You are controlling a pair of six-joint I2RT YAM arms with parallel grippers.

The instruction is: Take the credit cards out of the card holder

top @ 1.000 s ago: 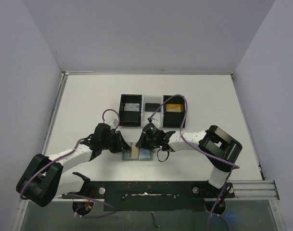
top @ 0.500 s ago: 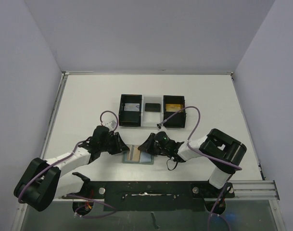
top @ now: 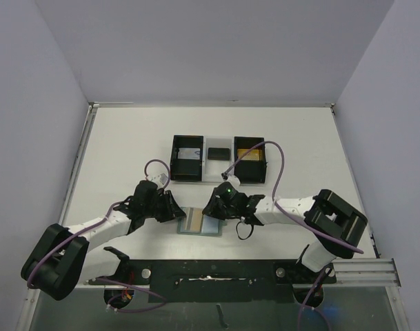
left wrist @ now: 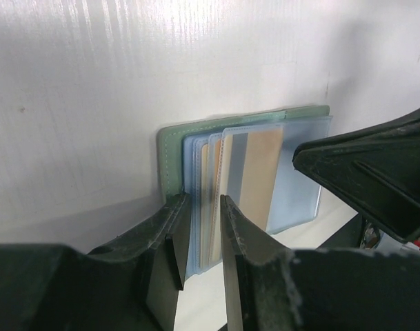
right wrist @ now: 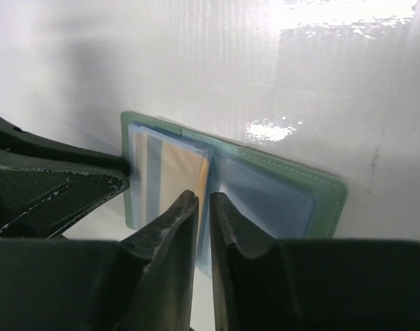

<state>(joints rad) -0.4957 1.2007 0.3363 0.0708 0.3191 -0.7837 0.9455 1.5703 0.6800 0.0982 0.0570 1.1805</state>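
The card holder [top: 200, 222] lies open on the table near the front, grey-green outside [right wrist: 325, 185] with pale blue pockets. A tan credit card [left wrist: 260, 172] shows inside a left-hand pocket [right wrist: 176, 169]. My left gripper [top: 178, 213] is at the holder's left edge, its jaws shut on the stack of pocket leaves [left wrist: 201, 203]. My right gripper [top: 212, 212] comes from the right onto the holder's middle. Its jaws [right wrist: 203, 198] stand a thin slit apart with a clear pocket edge in the slit. Whether they pinch it is unclear.
A black-and-clear three-compartment tray [top: 174, 160] stands behind the holder. A pale card lies in its left bin and a gold card [top: 249, 153] in its right bin. Purple cables loop off both wrists. Side walls close in the table.
The right arm's elbow swung out to the right and its gripper rose a little over the holder's middle. The left gripper stayed at the holder's left edge.
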